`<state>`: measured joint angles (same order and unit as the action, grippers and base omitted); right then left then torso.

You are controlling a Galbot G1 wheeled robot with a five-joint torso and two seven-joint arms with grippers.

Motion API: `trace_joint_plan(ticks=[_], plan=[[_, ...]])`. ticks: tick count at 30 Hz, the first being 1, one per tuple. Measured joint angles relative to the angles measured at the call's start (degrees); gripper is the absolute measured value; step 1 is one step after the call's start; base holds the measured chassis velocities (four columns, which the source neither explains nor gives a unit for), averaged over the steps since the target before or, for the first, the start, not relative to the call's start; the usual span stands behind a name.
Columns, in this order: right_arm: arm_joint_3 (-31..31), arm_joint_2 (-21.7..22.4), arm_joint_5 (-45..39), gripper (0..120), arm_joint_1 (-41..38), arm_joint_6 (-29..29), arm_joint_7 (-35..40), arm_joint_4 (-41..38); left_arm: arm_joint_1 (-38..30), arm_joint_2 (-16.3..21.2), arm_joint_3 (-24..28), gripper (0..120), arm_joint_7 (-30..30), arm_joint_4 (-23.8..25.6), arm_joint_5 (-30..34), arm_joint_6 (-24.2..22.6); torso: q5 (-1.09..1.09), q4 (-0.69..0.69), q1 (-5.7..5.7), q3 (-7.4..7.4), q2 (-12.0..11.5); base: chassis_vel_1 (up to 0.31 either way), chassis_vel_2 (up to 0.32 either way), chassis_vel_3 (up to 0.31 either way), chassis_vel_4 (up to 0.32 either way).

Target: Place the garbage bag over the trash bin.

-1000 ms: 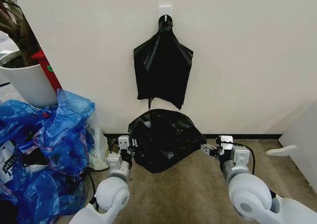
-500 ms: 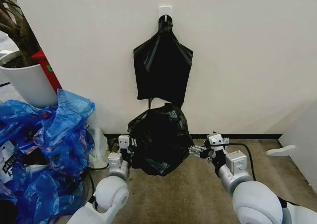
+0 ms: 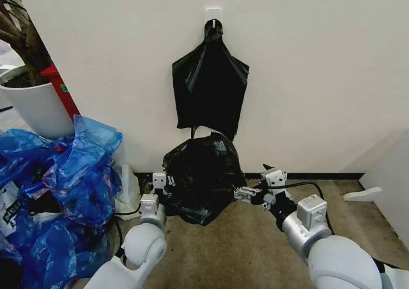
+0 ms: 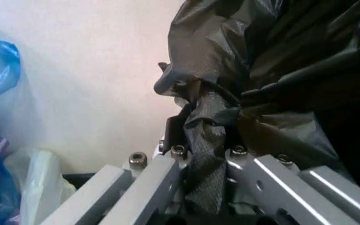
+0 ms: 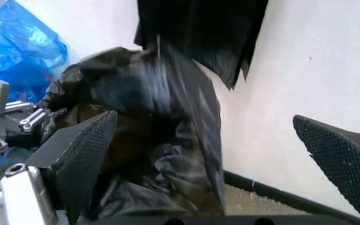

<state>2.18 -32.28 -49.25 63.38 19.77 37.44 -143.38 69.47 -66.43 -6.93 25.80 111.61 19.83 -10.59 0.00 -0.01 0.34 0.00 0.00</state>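
Observation:
The garbage bag (image 3: 203,177) is a glossy black bundle hanging from my left gripper, off the carpet, bunched tall and narrow. The trash bin is hidden. My left gripper (image 3: 163,181) is at the bag's left side; in the left wrist view, the left gripper (image 4: 205,140) is shut on a twisted fold of the garbage bag (image 4: 280,61). My right gripper (image 3: 246,194) is at the bag's right side. The right wrist view shows the right gripper (image 5: 202,122) open, with its pads (image 5: 86,159) spread wide and the garbage bag (image 5: 155,122) close to one of them.
A flat black bag (image 3: 209,84) hangs from a wall hook just above. Crumpled blue plastic bags (image 3: 70,174) pile up on the left beside a white plant pot (image 3: 35,107). Bare carpet (image 3: 223,250) lies in front, and a white panel (image 3: 390,174) stands at the right.
My right gripper has moved left toward the bag. The bag, stretched wide between the grippers a second ago, is now bunched narrower and taller. The left gripper has stayed put.

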Motion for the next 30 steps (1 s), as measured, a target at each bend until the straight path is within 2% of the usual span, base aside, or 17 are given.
trace_joint_plan(ticks=[6, 7, 10, 12, 13, 15, 18, 23, 30], plan=[[-0.26, 1.06, 1.68, 100, -0.83, -0.1, -2.73, -0.01, 0.02, 0.37, -0.01, 2, 0.24, 0.26, 0.16, -0.48, 0.0, -0.01, 0.0, 0.0, 0.0, 0.0, 0.0, 0.0, 0.0], [-0.51, 1.51, 3.48, 100, -1.04, -0.17, -4.52, -0.01, 0.11, 0.55, -0.01, 2, 0.25, 0.61, 0.2, -0.72, 0.0, -0.01, 0.0, 0.0, 0.0, 0.0, 0.0, 0.0, 0.0], [-0.96, 3.75, 15.39, 100, -3.29, -2.24, -16.42, 1.77, 0.55, 1.17, 0.22, 2, 0.19, 1.82, -0.08, -1.58, -0.02, 0.0, 0.0, 0.0, 0.0, 0.0, 0.0, 0.0, 0.0], [-0.56, 4.05, 18.62, 100, -4.24, -2.54, -21.51, 2.81, 0.65, 1.4, 0.35, 2, 0.18, 2.32, -0.12, -2.03, 0.0, 0.01, 0.0, 0.0, 0.0, 0.0, 0.0, 0.0, 0.0], [-0.56, 4.05, 18.62, 100, -4.24, -2.54, -21.51, 2.81, 0.65, 1.4, 0.35, 2, 0.18, 2.32, -0.12, -2.03, 0.0, 0.01, 0.0, 0.0, 0.0, 0.0, 0.0, 0.0, 0.0], [0.46, 3.87, 19.27, 100, -4.99, -0.42, -25.14, 3.19, 0.49, 1.86, 0.75, 2, 0.15, 2.79, -0.05, -2.55, 0.0, 0.01, 0.0, 0.0, 0.0, 0.0, 0.0, 0.0, 0.0], [0.99, 3.14, 19.66, 100, -4.94, 0.79, -26.93, 5.01, -0.08, 2.44, 1.3, 2, -0.08, 3.13, 0.14, -2.87, 0.0, -0.02, 0.0, 0.0, 0.0, 0.0, 0.0, 0.0, 0.0], [1.37, 1.59, 19.95, 100, -5.81, 0.93, -28.03, 8.21, 0.47, 2.79, 1.44, 2, -0.5, 3.93, 0.11, -3.01, -0.01, 0.01, 0.0, 0.0, 0.0, 0.0, 0.0, 0.0, 0.0], [1.83, 0.09, 22.62, 99, -7.25, -0.29, -29.57, 13.8, 0.87, 2.82, 1.57, 2, -1.39, 4.4, -0.5, -3.02, 0.01, -0.01, 0.0, 0.0, 0.0, 0.0, 0.0, 0.0, 0.0]])
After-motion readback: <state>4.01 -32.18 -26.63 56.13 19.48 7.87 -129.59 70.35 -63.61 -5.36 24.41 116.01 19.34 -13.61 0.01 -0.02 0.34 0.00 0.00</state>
